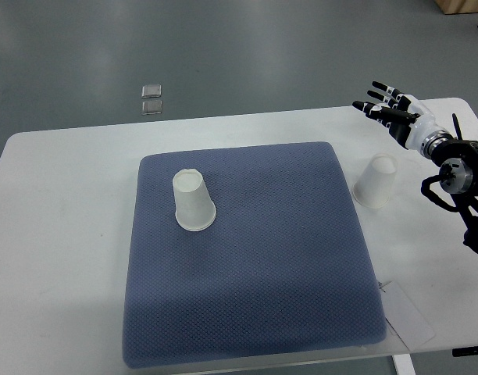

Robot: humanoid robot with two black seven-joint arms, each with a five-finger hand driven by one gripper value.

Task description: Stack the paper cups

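One white paper cup (194, 202) stands upside down on the left part of the blue mat (255, 258). A second white paper cup (376, 182) stands upside down on the white table just right of the mat. My right hand (386, 105) comes in from the right edge, above and behind that second cup, with its fingers spread and holding nothing. It is apart from the cup. The left arm does not show.
The white table (59, 234) carries the mat. A white card (407, 312) lies at the mat's front right corner. Two small clear tiles (152, 98) lie on the grey floor beyond the table.
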